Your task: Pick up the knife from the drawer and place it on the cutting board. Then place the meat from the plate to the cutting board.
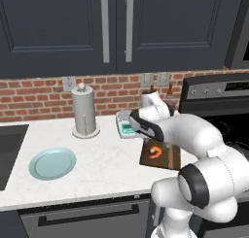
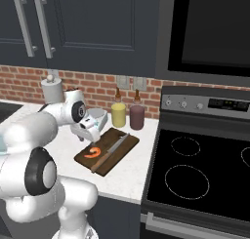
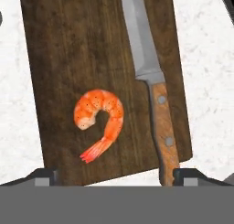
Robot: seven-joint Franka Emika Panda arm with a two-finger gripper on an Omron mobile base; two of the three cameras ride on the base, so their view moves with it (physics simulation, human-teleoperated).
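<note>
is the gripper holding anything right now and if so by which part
Nothing is held. The gripper hangs open above the cutting board; the meat and the knife lie flat on it, free of the fingertips.

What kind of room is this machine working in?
A home-style kitchen, computer-rendered: a stove beside a pale counter, dark cabinets above a brick wall, and a cutting board holding a shrimp and knife.
</note>
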